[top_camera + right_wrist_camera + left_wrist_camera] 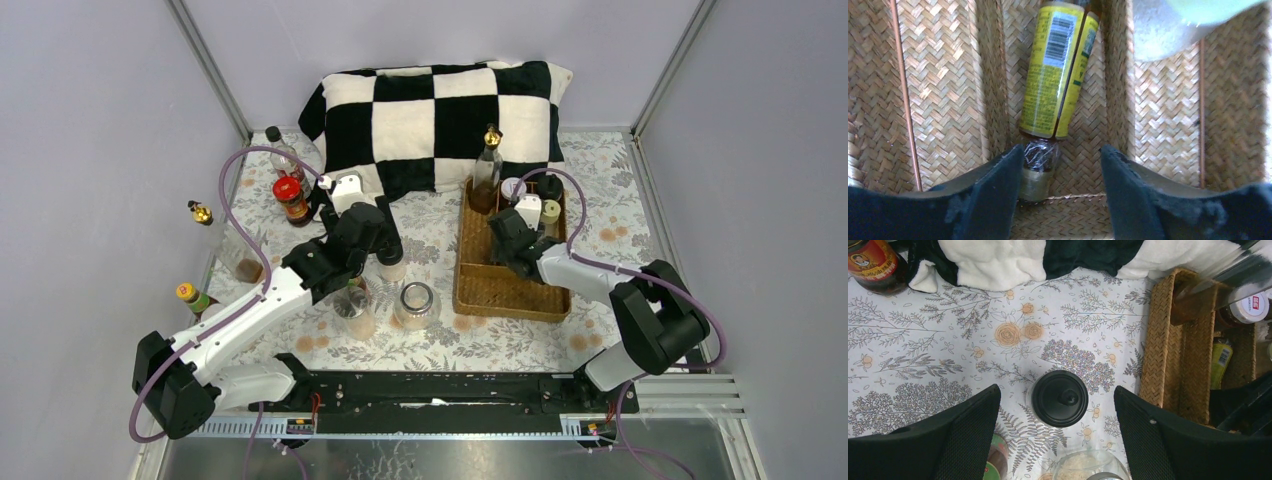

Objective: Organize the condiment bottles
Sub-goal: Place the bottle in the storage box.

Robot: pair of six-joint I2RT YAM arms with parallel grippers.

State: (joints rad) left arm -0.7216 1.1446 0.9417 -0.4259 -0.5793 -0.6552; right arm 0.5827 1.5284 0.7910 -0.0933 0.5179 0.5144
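From overhead I see my left gripper (385, 240) hanging over a black-capped jar (392, 264) on the floral table (600, 215), with a clear jar (416, 303) just beside it on the near side. A red-capped jar (291, 198) stands further back toward the left wall. My right gripper (505, 245) reaches down into the wicker tray (510, 300), where a gold-topped bottle (487, 165) stands upright in the back left corner (a checkered cushion (440, 110) lies behind it).

On the left wrist camera the fingers (963, 430) are spread wide, one to each side of the jar's black lid, and touch nothing.

On the right wrist camera a yellow-labelled bottle (1055, 70) lies on its side in the tray's middle compartment, its neck pointing toward the gripper. The fingers (993, 185) stand apart. The neck sits close by one pad with a clear gap to the other, so I read that hand as released, not gripping
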